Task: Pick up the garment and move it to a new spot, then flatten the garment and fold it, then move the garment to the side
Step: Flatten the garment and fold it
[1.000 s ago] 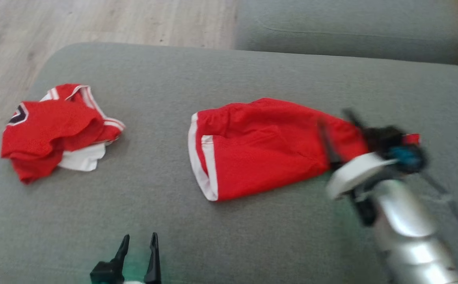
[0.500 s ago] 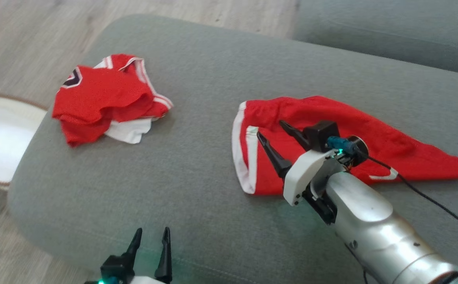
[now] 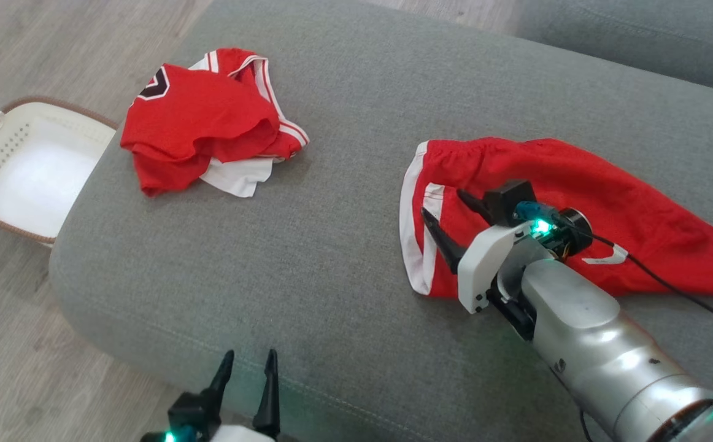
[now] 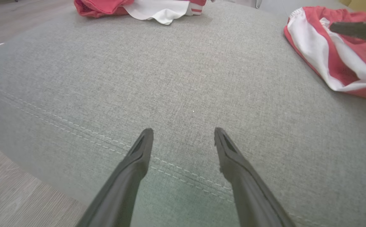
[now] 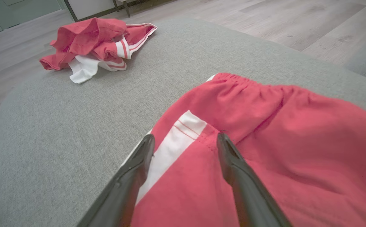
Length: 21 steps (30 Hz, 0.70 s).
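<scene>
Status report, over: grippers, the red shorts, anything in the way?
Left gripper open over bare cushion. Right gripper open above red shorts, white-striped end, holding nothing. Shorts rumpled, unfolded. Red jersey lies apart, left, not blocking.

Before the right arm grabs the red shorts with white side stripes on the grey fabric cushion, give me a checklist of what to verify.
1. The right gripper is open: ok.
2. It is above the red shorts with white side stripes, at the striped end: ok.
3. Its contact with the fabric: cannot tell.
4. Shorts lying flat: not ok, creased.
5. The left gripper is open and empty over the grey fabric cushion: ok.
6. The crumpled red jersey lies apart from the shorts: ok.
</scene>
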Available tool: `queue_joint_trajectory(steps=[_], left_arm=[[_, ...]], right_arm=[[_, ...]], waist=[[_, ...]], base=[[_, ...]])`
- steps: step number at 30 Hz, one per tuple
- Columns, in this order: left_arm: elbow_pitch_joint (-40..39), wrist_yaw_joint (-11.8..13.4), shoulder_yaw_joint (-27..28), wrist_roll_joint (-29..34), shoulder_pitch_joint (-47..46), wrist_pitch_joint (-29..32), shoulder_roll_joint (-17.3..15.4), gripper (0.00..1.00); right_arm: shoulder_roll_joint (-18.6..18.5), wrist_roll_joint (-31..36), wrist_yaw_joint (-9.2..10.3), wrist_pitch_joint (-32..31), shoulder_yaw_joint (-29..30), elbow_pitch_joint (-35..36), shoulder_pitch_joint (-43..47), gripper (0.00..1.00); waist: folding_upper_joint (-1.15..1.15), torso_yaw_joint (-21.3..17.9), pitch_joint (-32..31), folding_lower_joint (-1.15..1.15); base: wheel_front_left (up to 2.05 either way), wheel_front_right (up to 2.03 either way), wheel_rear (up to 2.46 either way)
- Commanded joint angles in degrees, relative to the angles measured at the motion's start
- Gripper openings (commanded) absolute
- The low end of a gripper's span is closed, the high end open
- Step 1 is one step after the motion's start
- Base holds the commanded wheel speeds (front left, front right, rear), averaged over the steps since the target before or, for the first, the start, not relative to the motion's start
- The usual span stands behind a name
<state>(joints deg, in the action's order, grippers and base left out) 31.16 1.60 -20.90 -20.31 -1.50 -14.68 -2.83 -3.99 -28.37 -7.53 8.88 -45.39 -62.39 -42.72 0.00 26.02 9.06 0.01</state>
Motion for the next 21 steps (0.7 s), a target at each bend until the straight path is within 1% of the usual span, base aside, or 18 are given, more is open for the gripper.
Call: queue_joint_trajectory(steps=[1, 7, 14, 15, 16, 17, 18, 19, 20, 21], left_arm=[[-1.7, 0.56, 1.0, -0.51, -2.53, -0.32, -0.05, 1.0], [-1.75, 0.8, 0.79, -0.96, -2.75, -0.32, -0.05, 1.0], [-1.57, 0.76, -0.07, -1.41, -3.33, -0.32, -0.05, 1.0], [-1.55, 0.75, -0.18, -1.47, -3.42, -0.32, -0.05, 1.0], [-1.54, 0.73, -0.29, -1.54, -3.51, -0.32, -0.05, 1.0], [-1.54, 0.71, -0.4, -1.57, -3.57, -0.32, -0.05, 1.0], [-1.55, 0.73, -0.47, -1.59, -3.6, -0.32, -0.05, 1.0], [-1.52, 0.74, -0.43, -1.58, -3.58, -0.32, -0.05, 1.0], [-1.48, 0.79, -0.31, -1.55, -3.54, -0.32, -0.05, 1.0], [-1.47, 0.81, -0.17, -1.57, -3.47, -0.32, -0.05, 1.0]], right_arm=[[1.11, -0.78, 0.04, 0.94, -0.88, 0.76, -0.03, 1.0], [1.11, -1.16, 0.04, 1.36, -2.13, -0.94, 0.0, 0.99], [1.11, -2.05, 0.04, 0.91, -3.56, -1.29, 0.3, 0.91], [1.11, -2.23, 0.04, 0.75, -3.76, -1.36, 0.32, 0.87], [1.11, -2.36, 0.04, 0.58, -3.97, -1.49, 0.33, 0.78], [1.11, -2.48, 0.04, 0.39, -4.17, -1.67, 0.36, 0.64], [1.11, -2.7, 0.04, 0.34, -4.21, -1.84, 0.39, 0.53], [1.11, -2.88, 0.04, 0.35, -4.23, -2.03, 0.38, 0.36], [1.11, -3.11, 0.04, 0.31, -4.22, -2.29, 0.45, 0.08], [1.11, -3.37, 0.04, 0.3, -4.17, -2.5, 0.5, 0.0]], waist=[[0.0, 0.18, 0.32, -0.01], [0.0, -0.13, 0.71, -0.01], [0.0, 0.07, 1.0, -0.01], [0.0, 0.17, 1.05, -0.01], [0.0, 0.3, 1.1, -0.01], [0.0, 0.46, 1.16, -0.01], [0.0, 0.61, 1.18, -0.01], [0.0, 0.73, 1.18, -0.01], [0.0, 0.85, 1.19, -0.01], [0.0, 0.94, 1.18, -0.01]], base=[[0.0, 0.0, 0.0], [0.0, 0.0, 0.0], [0.0, 0.0, 0.0], [0.0, 0.0, 0.0], [0.0, 0.0, 0.0], [0.0, 0.0, 0.0], [0.0, 0.0, 0.0], [0.0, 0.0, 0.0], [0.0, 0.0, 0.0], [0.0, 0.0, 0.0]])
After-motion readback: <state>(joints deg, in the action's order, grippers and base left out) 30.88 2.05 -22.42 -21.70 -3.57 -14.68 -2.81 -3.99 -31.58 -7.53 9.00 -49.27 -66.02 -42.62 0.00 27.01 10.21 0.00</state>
